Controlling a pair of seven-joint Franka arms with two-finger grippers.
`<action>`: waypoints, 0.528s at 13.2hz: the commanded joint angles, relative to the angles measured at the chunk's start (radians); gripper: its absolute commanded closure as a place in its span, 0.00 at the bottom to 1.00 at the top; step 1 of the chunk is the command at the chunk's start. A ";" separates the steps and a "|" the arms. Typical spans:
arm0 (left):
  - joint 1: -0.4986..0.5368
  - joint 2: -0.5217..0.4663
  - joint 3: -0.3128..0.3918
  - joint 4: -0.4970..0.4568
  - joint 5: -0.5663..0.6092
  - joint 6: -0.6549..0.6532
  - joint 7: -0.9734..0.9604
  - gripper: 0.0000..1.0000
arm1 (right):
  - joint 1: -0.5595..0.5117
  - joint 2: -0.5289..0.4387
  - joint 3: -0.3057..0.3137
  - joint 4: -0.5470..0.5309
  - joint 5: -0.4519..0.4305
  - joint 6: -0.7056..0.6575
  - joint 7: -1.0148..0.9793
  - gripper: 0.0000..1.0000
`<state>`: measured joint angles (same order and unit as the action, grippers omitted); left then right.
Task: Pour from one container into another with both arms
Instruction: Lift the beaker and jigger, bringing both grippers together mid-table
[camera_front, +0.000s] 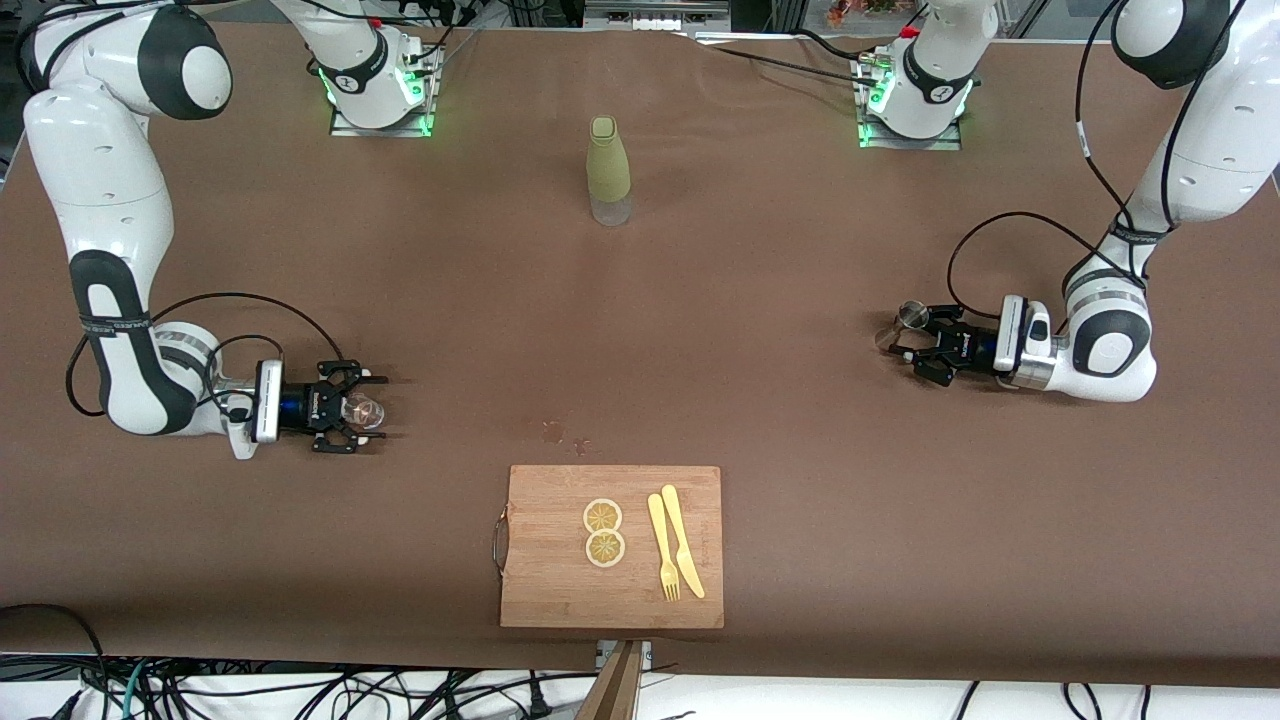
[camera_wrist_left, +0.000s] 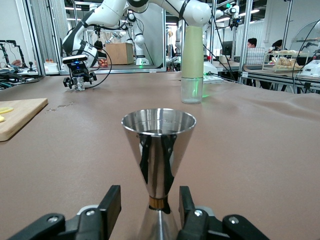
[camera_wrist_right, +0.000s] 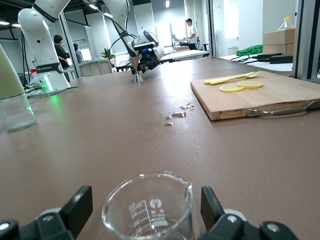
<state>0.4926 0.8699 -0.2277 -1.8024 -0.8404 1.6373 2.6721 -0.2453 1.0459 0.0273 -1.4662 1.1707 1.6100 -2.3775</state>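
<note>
Nearest my front camera is the cutting board (camera_front: 610, 600) with lemon slices (camera_front: 603, 532), not in play. Past that, both arms sit low at the table ends, well apart. My right gripper (camera_front: 372, 410) has its fingers spread wide around a small glass beaker (camera_wrist_right: 148, 207), not touching it as far as I can tell. My left gripper (camera_front: 912, 345) straddles a steel jigger (camera_wrist_left: 159, 150) standing upright, fingers (camera_wrist_left: 111, 205) just beside its waist, gaps showing. Each container sits between its own fingers, so I reckon closing comes next. Farthest away stands the green bottle (camera_front: 608, 170).
</note>
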 joint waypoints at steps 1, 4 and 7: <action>-0.005 0.001 0.010 0.003 -0.003 -0.022 0.049 0.59 | -0.006 0.020 0.006 0.009 0.021 -0.013 -0.029 0.18; -0.005 0.000 0.010 0.005 0.015 -0.022 0.045 0.77 | -0.006 0.029 0.006 0.010 0.020 -0.013 -0.034 0.27; -0.005 0.001 0.010 0.005 0.023 -0.022 0.040 1.00 | -0.008 0.028 0.006 0.014 0.021 -0.015 -0.043 0.47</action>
<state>0.4929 0.8697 -0.2265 -1.8006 -0.8386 1.6239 2.6754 -0.2454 1.0590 0.0273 -1.4662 1.1738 1.6093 -2.4044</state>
